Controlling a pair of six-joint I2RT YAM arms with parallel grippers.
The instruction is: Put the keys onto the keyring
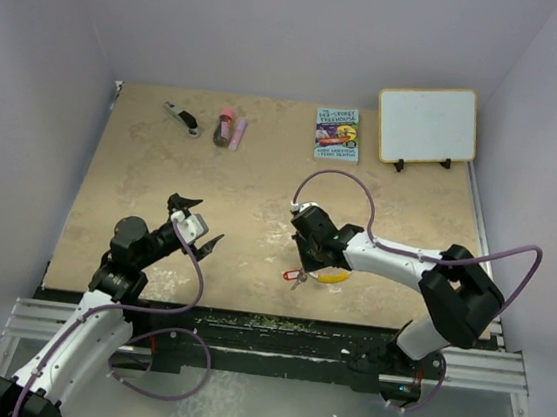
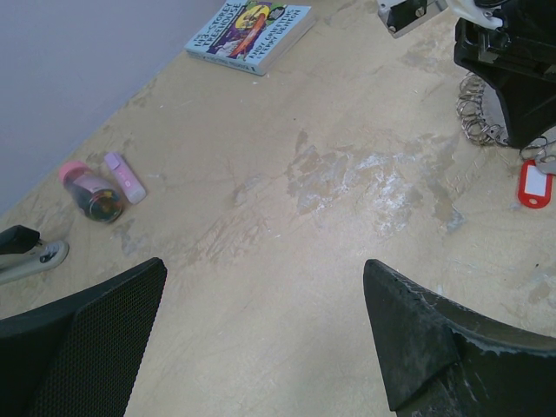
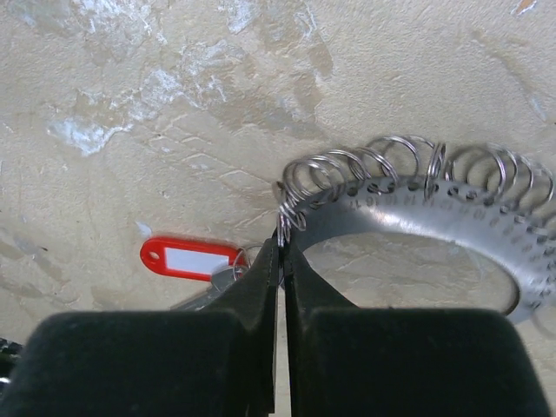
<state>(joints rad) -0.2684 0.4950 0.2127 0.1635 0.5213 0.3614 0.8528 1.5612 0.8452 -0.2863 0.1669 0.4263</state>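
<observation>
Right wrist view: I see the keyring (image 3: pixel 434 213) up close. It lies flat on the table (image 3: pixel 130 104).
Keyring look: it is a flat, shiny silver band with a row of tiny holes. A springy coil of thin wire loops runs along its outer edge.
Keyring from above: in the top view I only see a yellow piece of it, poking out from under my right arm.
Red key (image 3: pixel 189 259): it has a red plastic tag with a white label and a small hole at one end. It lies on the table just beside the ring, to the left of my right claw (image 3: pixel 280 252).
Right claw: its two black fingers are pressed together. The tips sit right at the end of the coil. I cannot tell if a bit of wire is caught between them.
Left claw (image 1: pixel 199 225): its fingers are wide apart with nothing between them. It is above the table, well apart from the ring.
Hidden: the key's metal part is mostly behind my right finger.
Cut off: the ring's right side runs out of the picture, and its near side is behind the black fingers.
Hard to see: in the left wrist view only a few wire loops show beside the right claw.
</observation>
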